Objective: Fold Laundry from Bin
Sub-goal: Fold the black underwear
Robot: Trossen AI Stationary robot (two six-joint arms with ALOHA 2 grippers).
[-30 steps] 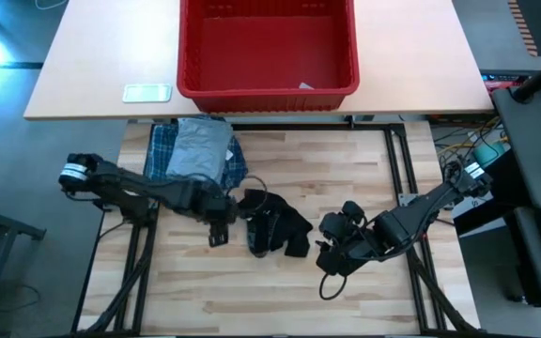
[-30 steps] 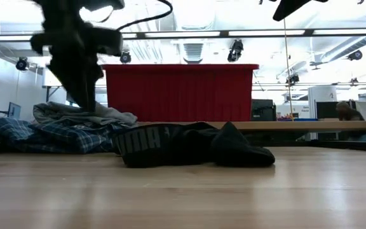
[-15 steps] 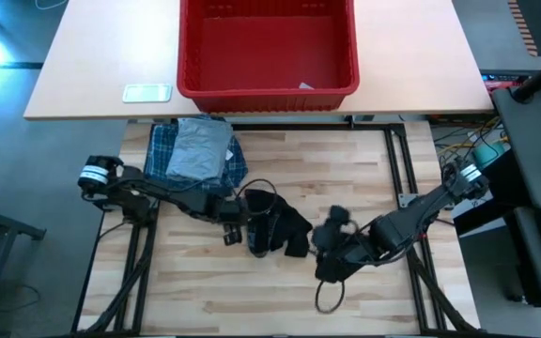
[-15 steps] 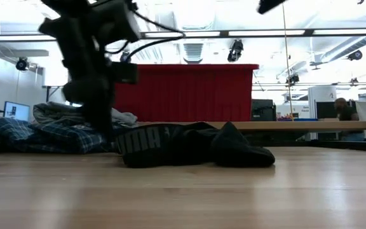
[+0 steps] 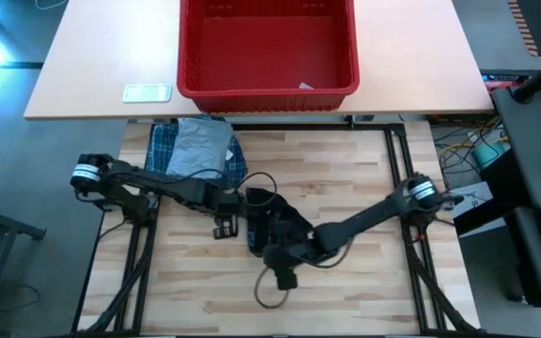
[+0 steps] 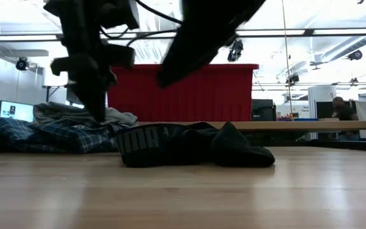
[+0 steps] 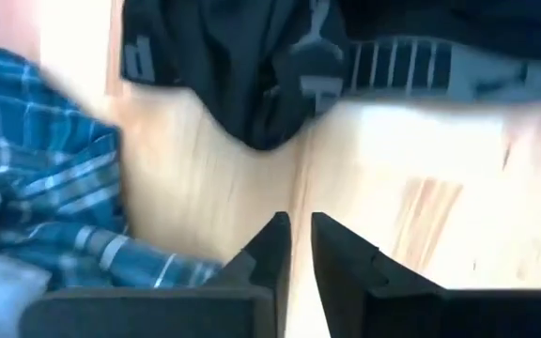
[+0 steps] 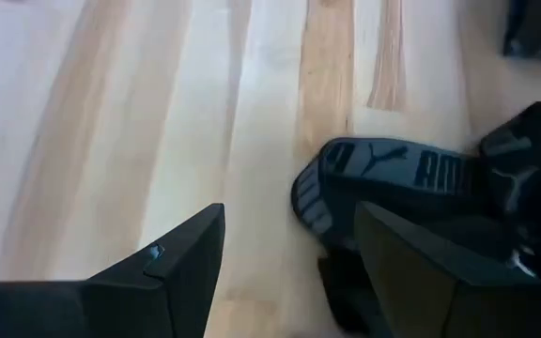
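The right gripper hovers low over the near edge of the black garment, its jaws open and empty, the waistband end of the cloth just ahead of them in the right wrist view. The garment lies crumpled on the wooden counter, about mid-width, a printed elastic band showing along one side. It looks light and limp: it will sag and bunch when lifted, and a pinch on loose cloth would likely drag up one layer only. The waistband is the firmest part, so a grip there, at or near a corner, seems the best hold; two such holds, one per arm, would let it be spread flat.

The left gripper sits just beside the garment's left edge, above bare wood. Its jaws are nearly together with only a thin gap between them, and nothing is held in them.

Beyond that arm lie the plaid shirt and the grey T-shirt on top of it, in a loose heap at the counter's far left. They are soft too, and bulkier.

Farthest off, on a second, paler counter, stands the red bin, which appears almost empty, a small pale scrap near one corner.
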